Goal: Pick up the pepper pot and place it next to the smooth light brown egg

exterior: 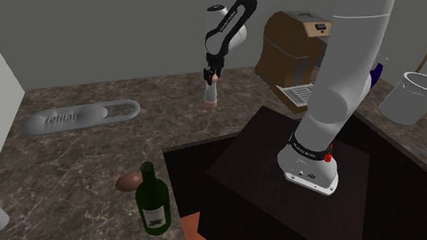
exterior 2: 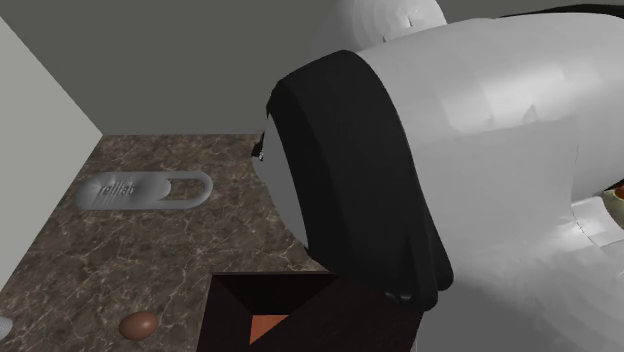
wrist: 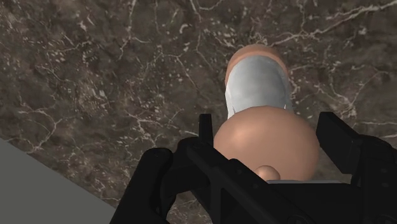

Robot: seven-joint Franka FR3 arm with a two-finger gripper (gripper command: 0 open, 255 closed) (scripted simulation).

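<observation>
the all-black two-finger gripper [exterior: 211, 81] is closed on the pepper pot [exterior: 211, 97], a tan, rounded-ended cylinder with a pale grey band round its middle. in the wrist view the two black fingers [wrist: 205, 132] clasp the pot's tan top from either side, and its body points away from the hand towards the dark brown marbled counter [wrist: 95, 76]. in the shoulder view the pot hangs upright in the air, clear of the counter.

the smooth light brown egg [exterior: 128, 181] lies on the counter well apart from the pot, nearer the camera and towards that view's left. it is just beside a dark green glass bottle [exterior: 154, 199] standing upright. a flat grey lettered tag [exterior: 77, 116] lies further back.
</observation>
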